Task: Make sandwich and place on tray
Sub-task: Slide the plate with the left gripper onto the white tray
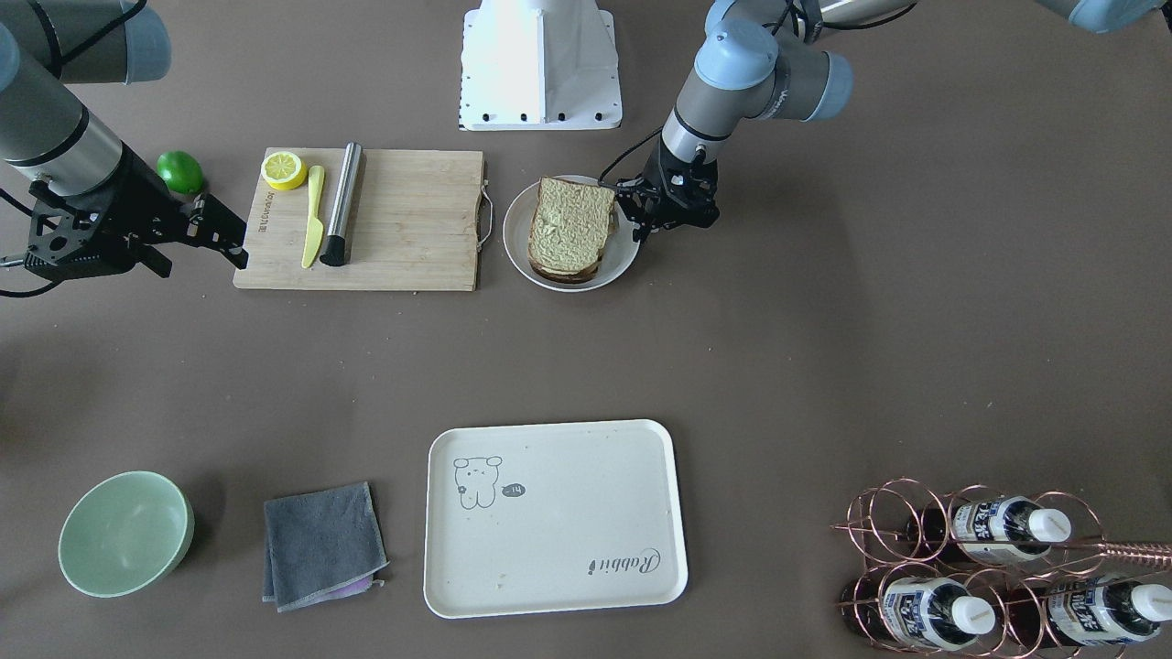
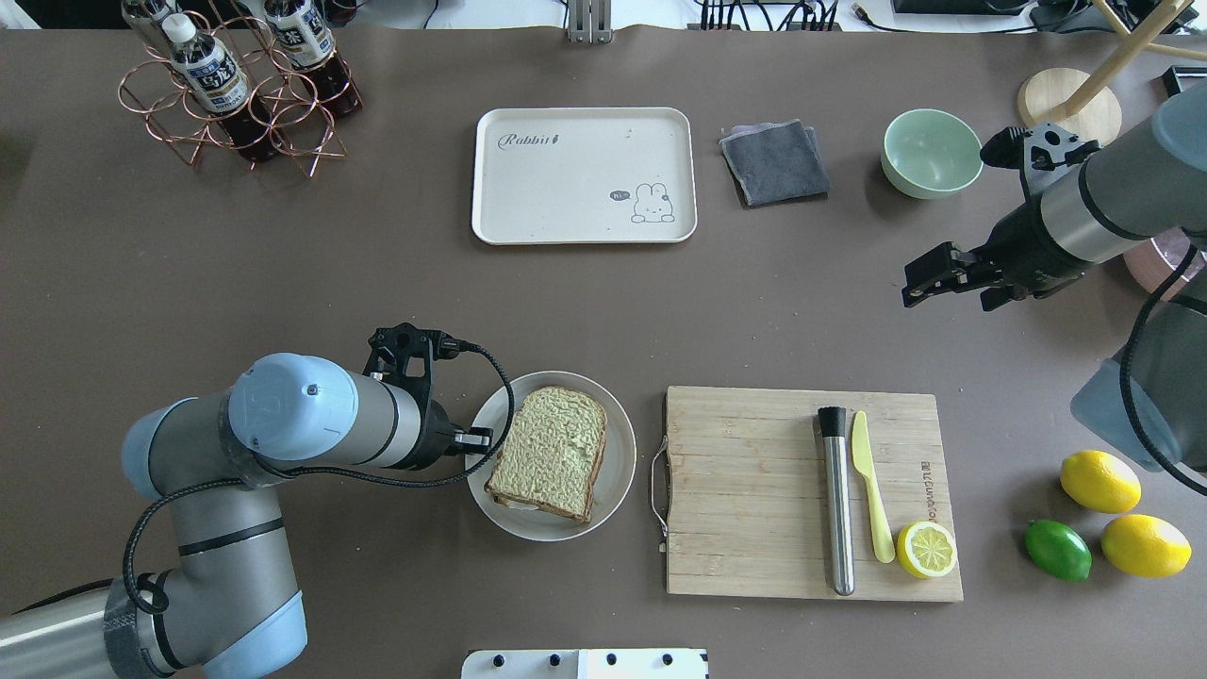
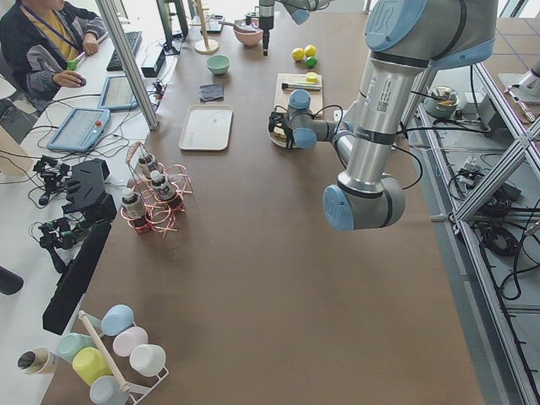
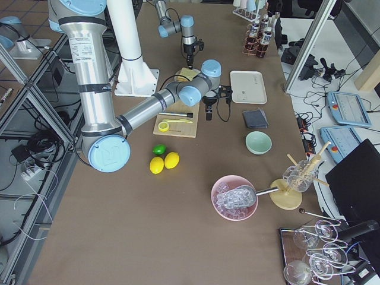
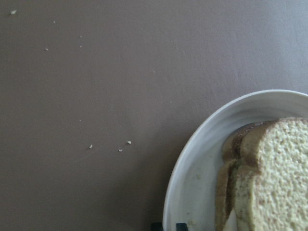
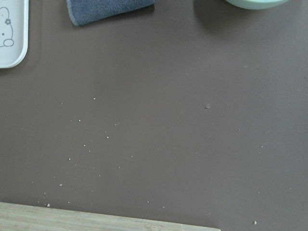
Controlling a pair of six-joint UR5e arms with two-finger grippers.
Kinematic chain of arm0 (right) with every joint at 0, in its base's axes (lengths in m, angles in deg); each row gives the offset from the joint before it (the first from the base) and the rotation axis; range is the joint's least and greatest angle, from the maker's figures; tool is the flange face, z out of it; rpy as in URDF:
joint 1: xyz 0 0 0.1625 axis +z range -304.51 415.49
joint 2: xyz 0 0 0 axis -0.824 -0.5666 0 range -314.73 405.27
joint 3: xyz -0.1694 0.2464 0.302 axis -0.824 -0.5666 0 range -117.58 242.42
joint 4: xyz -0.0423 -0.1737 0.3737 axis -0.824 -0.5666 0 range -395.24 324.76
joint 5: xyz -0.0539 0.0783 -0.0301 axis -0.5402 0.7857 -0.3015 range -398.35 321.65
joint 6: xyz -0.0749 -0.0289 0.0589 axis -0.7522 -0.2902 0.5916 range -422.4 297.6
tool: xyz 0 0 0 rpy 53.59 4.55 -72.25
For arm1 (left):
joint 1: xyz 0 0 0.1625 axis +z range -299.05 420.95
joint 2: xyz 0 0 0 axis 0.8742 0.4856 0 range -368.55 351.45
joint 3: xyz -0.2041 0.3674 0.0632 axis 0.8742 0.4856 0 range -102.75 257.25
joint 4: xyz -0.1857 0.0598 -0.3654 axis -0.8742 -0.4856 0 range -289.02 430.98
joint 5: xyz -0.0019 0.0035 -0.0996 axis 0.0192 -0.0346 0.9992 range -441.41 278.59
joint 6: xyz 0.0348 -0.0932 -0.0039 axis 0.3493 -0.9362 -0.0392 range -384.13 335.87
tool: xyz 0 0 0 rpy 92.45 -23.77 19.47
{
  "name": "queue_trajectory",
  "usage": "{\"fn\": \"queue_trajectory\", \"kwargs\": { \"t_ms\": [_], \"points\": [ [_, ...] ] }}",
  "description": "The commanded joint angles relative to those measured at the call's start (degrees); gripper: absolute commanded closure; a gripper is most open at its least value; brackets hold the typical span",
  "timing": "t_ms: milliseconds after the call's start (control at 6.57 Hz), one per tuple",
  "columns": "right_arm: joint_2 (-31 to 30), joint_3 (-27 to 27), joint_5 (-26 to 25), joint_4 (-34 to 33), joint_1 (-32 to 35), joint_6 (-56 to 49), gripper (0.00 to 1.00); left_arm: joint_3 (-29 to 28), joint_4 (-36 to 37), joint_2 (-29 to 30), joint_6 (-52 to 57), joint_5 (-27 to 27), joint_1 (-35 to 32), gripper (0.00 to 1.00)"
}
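Observation:
The sandwich (image 2: 552,451), two greenish-beige toast slices stacked, lies on a round white plate (image 2: 618,462); the egg is hidden between the slices. My left gripper (image 2: 479,438) is at the plate's left rim. In the left wrist view its two tips (image 5: 168,225) stand close together on either side of the rim (image 5: 197,178), beside the sandwich (image 5: 279,173). The cream tray (image 2: 585,179) lies bare at the far middle of the table. My right gripper (image 2: 919,283) hangs open and empty above the table, right of the tray.
A wooden cutting board (image 2: 754,490) right of the plate holds a metal rod, a yellow knife and a lemon half. A grey cloth (image 2: 775,160) and a green bowl (image 2: 932,151) lie right of the tray. A copper bottle rack (image 2: 236,94) stands far left.

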Motion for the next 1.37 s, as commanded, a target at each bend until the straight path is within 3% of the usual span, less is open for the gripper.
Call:
{"fn": "queue_trajectory", "kwargs": {
  "t_ms": [0, 305, 762, 1219],
  "points": [
    [0.0, 0.0, 0.4, 0.0, 0.0, 0.0, 0.00, 0.4, -0.3, 0.5, -0.2, 0.3, -0.4, 1.00],
    [0.1, 0.0, 0.4, 0.0, 0.3, 0.0, 0.00, 1.0, -0.5, 1.4, -4.0, 1.0, -3.0, 1.00],
    [-0.2, 0.0, 1.4, -0.2, 1.3, 0.0, 0.00, -2.1, -0.2, 5.1, -5.0, 11.6, -14.8, 1.00],
    [-0.1, -0.2, 1.4, -0.2, 1.6, 0.0, 0.00, -25.2, -0.3, 20.6, 0.8, 17.2, -24.4, 1.00]
  ]
}}
